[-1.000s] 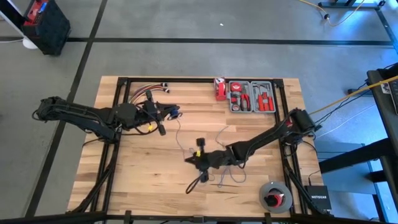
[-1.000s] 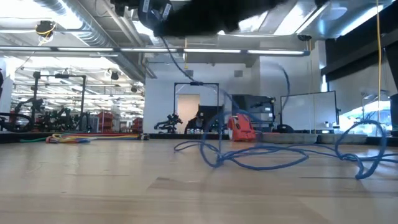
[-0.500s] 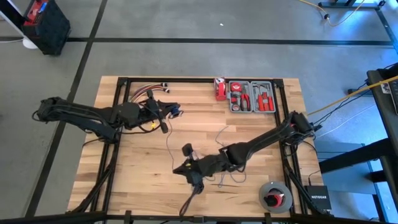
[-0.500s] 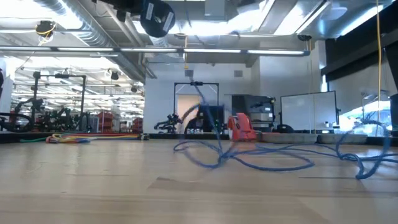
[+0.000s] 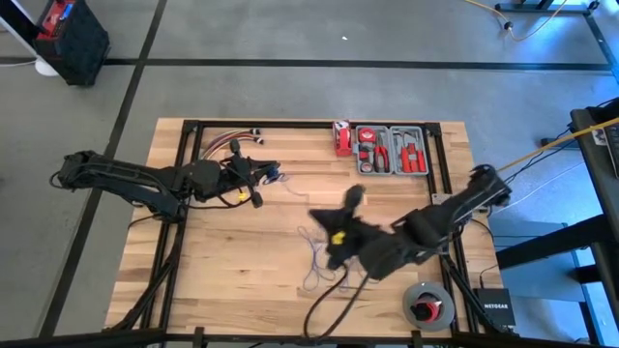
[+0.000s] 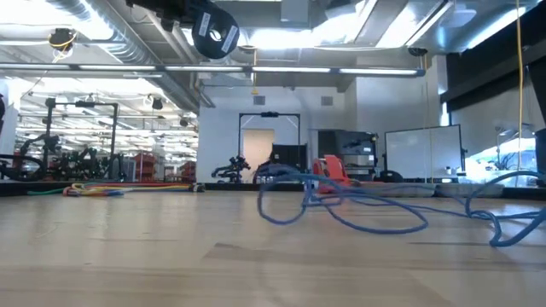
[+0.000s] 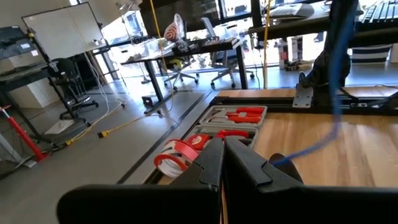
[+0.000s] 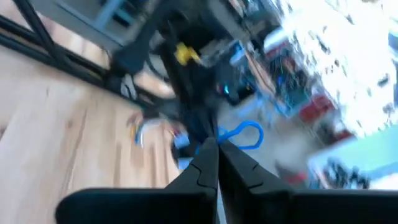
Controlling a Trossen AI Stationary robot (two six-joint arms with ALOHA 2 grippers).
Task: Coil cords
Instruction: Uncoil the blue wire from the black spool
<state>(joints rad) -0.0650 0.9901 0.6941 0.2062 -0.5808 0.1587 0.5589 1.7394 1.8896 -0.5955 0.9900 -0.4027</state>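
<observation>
Cords (image 5: 311, 259) sprawl loosely mid-table, one end pinched by the left gripper (image 5: 268, 175) at far left. The right gripper (image 5: 356, 195), fingers together, hangs above them.

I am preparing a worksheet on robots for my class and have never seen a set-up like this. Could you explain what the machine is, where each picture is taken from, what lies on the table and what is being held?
Two dark robot arms work at a wooden table. One picture looks straight down from above, one looks level across the tabletop, and two come from cameras on the arms' wrists.

A thin blue cord lies in loose loops mid-table. At the far edge sit a grey tray of red-handled tools, a red tape measure and a bundle of coloured wires. A grey reel sits near the right front corner.

The left gripper is shut by the far left, with blue cord at its tip. The right gripper, also shut, is mid-table above the loops; it is blurred, so I cannot tell whether it holds cord.
</observation>
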